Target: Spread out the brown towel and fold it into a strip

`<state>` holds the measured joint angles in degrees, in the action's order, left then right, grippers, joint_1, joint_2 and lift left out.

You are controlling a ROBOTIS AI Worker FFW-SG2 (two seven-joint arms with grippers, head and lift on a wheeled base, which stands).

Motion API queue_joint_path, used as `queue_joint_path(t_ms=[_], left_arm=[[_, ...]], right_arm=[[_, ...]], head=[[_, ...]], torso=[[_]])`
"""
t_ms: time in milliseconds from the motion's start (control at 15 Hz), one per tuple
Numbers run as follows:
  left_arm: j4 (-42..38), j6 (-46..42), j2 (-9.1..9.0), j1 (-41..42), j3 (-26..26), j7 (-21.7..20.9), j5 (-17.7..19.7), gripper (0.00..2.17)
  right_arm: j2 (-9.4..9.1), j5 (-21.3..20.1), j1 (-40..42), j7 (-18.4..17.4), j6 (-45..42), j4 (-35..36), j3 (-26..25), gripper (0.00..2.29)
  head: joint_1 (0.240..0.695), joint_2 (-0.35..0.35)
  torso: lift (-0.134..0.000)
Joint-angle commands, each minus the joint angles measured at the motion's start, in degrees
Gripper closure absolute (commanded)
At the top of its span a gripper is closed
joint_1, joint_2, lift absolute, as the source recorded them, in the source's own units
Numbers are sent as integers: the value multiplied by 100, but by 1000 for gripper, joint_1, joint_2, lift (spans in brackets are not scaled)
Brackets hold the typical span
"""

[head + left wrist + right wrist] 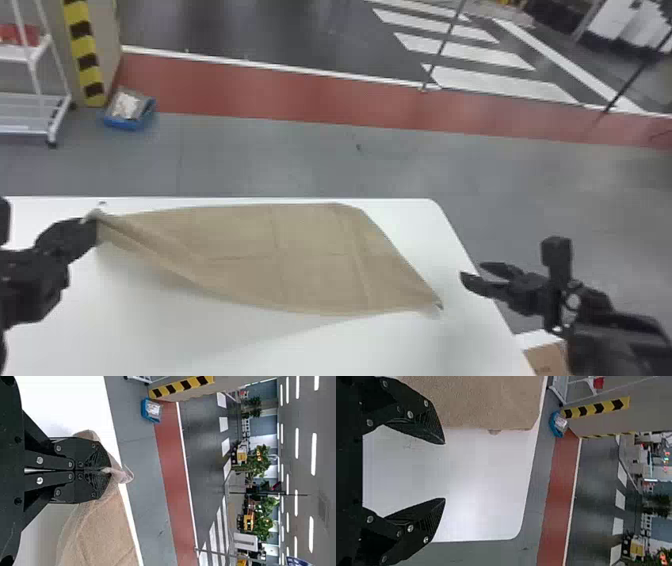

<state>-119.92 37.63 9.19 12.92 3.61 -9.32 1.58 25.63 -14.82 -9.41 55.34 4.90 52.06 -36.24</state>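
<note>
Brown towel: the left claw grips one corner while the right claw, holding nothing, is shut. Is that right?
Not quite: the right claw is open, its fingers well apart in the right wrist view. It does hold nothing, and the left claw grips one corner of the brown towel.

"What's the towel like?"

"Brown cloth, matt, slightly rough, with a fine grain."

"And the table?"

"White, smooth, with a soft gloss where light pools on it."

"How about the left end effector and right end effector?"

"Black and mostly matt, both of them, with finely ridged finger faces and shiny, metallic-looking screws."

"The floor?"

"Grey beyond the table, smooth, with a dull sheen."
</note>
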Motion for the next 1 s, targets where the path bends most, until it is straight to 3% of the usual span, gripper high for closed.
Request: queue_joint_path(t_ms=[0,133,333,667,933], left_arm=[[22,-41,22,0,-1,9,-8,1919],[57,-111,39,0,-1,0,-8,1919],[189,-252,39,9,-1,9,1,1919],[189,-445,66,97,-18,44,-8,1919],[145,-480,83,158,-36,53,-8,1919]], right_arm=[[-243,277,449,-32,298,489,-102,83],[-489,313,827,-41,227,770,-59,181],[-656,128,1082,-243,-581,806,249,350],[-612,-795,959,-322,-1179,665,557,532],[-445,-848,862,-261,-1179,436,609,529]], head=[[695,-350],[695,-350],[695,-350],[695,-348],[695,-341]], torso=[[0],[0],[0],[0],[0]])
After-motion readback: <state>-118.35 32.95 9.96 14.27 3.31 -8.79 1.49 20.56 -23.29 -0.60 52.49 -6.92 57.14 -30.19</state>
